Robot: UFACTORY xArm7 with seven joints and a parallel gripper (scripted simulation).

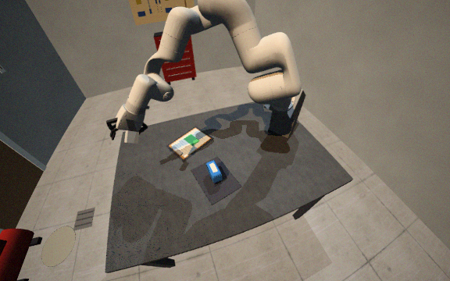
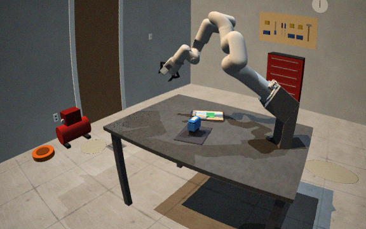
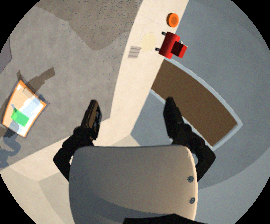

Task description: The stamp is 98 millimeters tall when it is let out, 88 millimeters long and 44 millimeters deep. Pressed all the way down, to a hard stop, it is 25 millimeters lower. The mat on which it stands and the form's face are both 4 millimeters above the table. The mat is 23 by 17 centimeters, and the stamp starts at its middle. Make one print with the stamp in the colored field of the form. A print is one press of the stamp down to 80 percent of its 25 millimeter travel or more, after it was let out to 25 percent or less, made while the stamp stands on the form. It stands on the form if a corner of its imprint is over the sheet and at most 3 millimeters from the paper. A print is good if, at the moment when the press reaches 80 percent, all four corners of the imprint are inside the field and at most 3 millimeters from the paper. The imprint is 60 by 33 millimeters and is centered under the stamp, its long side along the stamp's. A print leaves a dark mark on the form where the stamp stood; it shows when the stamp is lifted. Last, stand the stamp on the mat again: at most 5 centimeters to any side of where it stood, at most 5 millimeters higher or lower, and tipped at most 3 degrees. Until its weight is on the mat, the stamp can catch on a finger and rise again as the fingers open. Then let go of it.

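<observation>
The blue stamp with a white top stands upright at the middle of the dark mat on the table; it also shows in the exterior view on the mat. The form, on an orange-edged board, lies behind the mat, with its green field unmarked. The form also shows in the exterior view and in the wrist view. My gripper hangs high over the table's far left edge, far from the stamp. It is open and empty, as the wrist view shows.
The arm's base stands at the table's back right. On the floor to the left are a red compressor and an orange disc. A red drawer cabinet stands by the back wall.
</observation>
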